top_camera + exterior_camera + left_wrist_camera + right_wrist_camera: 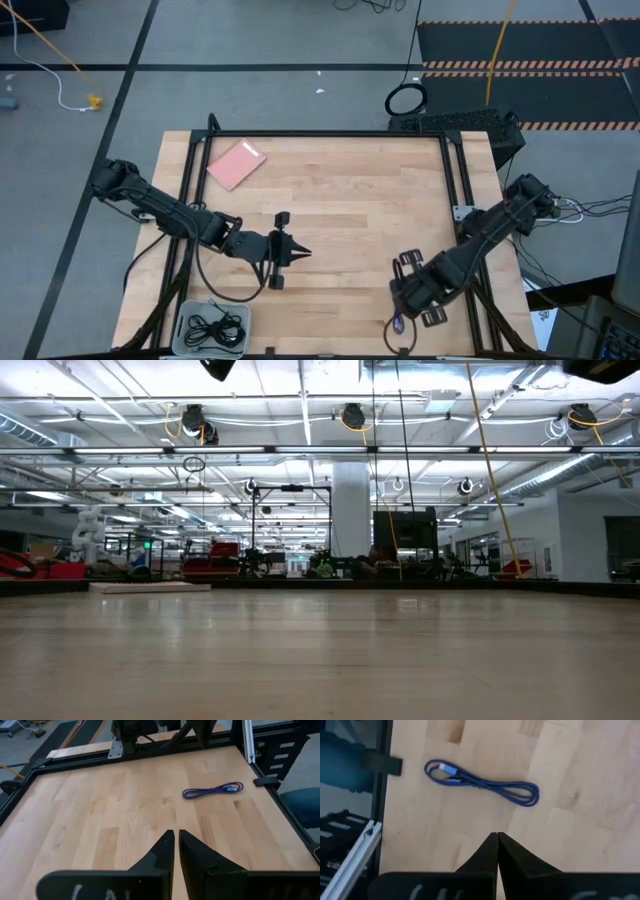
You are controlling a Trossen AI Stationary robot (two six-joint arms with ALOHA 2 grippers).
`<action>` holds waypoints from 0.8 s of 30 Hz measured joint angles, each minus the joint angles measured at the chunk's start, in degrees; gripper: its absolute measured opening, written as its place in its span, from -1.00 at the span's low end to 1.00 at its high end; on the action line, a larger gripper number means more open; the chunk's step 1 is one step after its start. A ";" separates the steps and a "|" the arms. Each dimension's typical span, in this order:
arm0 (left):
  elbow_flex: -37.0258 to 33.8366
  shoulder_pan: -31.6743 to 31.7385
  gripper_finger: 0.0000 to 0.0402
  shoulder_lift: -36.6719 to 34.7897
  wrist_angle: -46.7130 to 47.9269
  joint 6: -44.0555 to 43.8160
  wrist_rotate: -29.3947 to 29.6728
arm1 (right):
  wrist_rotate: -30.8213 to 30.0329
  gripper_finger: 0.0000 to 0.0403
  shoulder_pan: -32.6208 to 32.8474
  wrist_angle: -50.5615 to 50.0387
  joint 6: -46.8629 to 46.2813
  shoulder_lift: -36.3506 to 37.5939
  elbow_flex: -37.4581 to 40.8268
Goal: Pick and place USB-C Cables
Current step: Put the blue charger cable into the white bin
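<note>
Left gripper (300, 251) sits out over the near-left middle of the wooden table (350, 200), its fingers (165, 851) pressed nearly together with only a sliver of gap — nothing held. Over on the near right, the right gripper (395, 295) hangs close to the table's front edge, fingers (490, 851) closed tip to tip, also carrying nothing. Just ahead of it lies the purple-blue cable (482, 782), folded into a long flat loop on the bare wood, apart from the fingertips; from above only a bit of it peeks out at the near edge beside the right arm. Two black cables (213, 328) are already down in the pale tray (186, 312) at the near-left corner — coiled loosely together. A pink card (236, 164) lies flat at the far left.
</note>
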State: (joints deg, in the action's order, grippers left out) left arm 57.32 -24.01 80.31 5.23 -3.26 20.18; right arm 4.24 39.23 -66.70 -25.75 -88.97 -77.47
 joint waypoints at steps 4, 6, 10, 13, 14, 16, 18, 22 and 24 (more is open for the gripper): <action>0.02 0.00 -0.85 -0.02 -1.40 0.64 0.00 | -0.06 -1.00 0.80 0.43 1.42 0.00 0.00; 0.02 0.00 -0.85 -0.02 -1.63 1.10 0.00 | -0.13 -1.00 0.80 0.52 1.81 0.00 0.00; 0.02 0.00 -0.85 -0.02 -2.20 1.25 0.00 | -1.01 -1.00 0.66 1.34 4.02 0.00 0.00; 0.02 0.00 -0.85 -0.02 -2.16 1.26 0.00 | -1.42 -1.00 0.54 2.02 6.87 0.00 0.02; 0.02 0.00 -0.85 -0.02 -2.16 1.26 0.00 | -1.42 -1.00 0.54 2.26 7.99 0.00 0.02; 0.02 0.00 -0.85 -0.02 -2.13 1.26 0.00 | -1.39 -1.00 0.54 2.58 10.78 0.00 0.02; 0.02 0.00 -0.85 -0.02 -2.13 1.26 0.00 | -1.43 -0.99 0.54 2.94 13.27 0.00 0.02; 0.02 0.00 -0.85 -0.02 -2.12 1.28 -0.01 | -1.62 -0.94 0.54 3.77 18.32 0.00 0.02; 0.04 0.00 -0.85 -0.02 -2.12 1.28 -0.02 | -2.73 -0.90 0.54 4.42 21.05 0.00 0.02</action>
State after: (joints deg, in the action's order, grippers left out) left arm 57.36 -24.01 80.29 3.10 -1.98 20.17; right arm 1.51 39.77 -62.28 -4.69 -88.97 -77.45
